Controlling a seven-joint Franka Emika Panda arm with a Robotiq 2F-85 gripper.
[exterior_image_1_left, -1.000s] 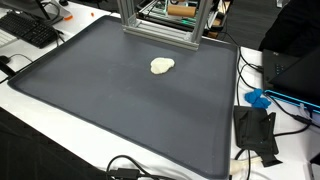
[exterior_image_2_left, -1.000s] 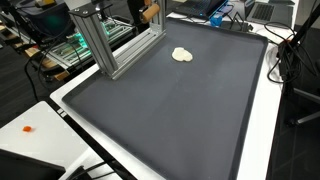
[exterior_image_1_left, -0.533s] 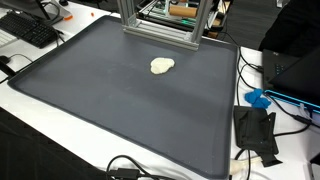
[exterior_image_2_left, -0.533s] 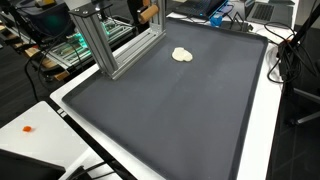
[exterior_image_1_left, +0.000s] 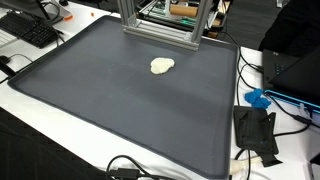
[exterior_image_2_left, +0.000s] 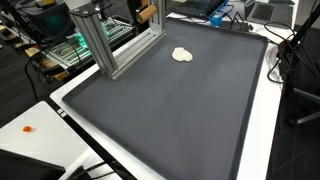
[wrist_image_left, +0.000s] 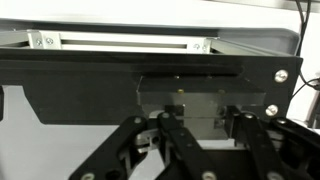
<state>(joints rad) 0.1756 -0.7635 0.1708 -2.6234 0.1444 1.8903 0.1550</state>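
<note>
A small pale cream lump (exterior_image_1_left: 162, 66) lies alone on the dark grey mat (exterior_image_1_left: 120, 110); it also shows in an exterior view (exterior_image_2_left: 182, 55) towards the mat's far side. The arm and gripper are out of sight in both exterior views. In the wrist view my gripper (wrist_image_left: 205, 128) shows as two black fingers closed on a black box, holding it. The box is on a black bar under a silver aluminium rail (wrist_image_left: 120, 42). The lump is not in the wrist view.
A silver aluminium frame (exterior_image_1_left: 160, 20) stands at the mat's far edge and shows again in an exterior view (exterior_image_2_left: 105, 45). A keyboard (exterior_image_1_left: 30, 28), a blue item (exterior_image_1_left: 258, 99), a black pad (exterior_image_1_left: 255, 130) and cables lie on the white table around the mat.
</note>
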